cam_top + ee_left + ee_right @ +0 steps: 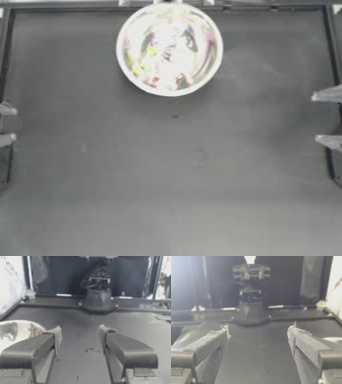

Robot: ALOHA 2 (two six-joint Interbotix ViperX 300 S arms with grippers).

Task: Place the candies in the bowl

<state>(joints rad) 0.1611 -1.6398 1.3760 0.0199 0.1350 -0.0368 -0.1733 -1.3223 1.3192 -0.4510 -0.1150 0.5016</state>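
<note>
Candies (159,67) all appear inside bowl (127,35), coloured wrappers mixed among reflections; I can't count them. None visible on table (167,175). I judge them light, crinkly, slippery; best pinched across middle, not twisted ends. Left gripper (5,124) parked at left edge, jaws apart, empty. Right gripper (327,117) parked at right edge, jaws apart, empty.

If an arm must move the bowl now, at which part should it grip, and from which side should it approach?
Probably the rim. The bowl stands upright at the table's far middle, too wide to span, so one jaw would go inside the wall and one outside. The side rim toward either gripper looks reachable; left gripper and right gripper wait open at the edges.
</note>
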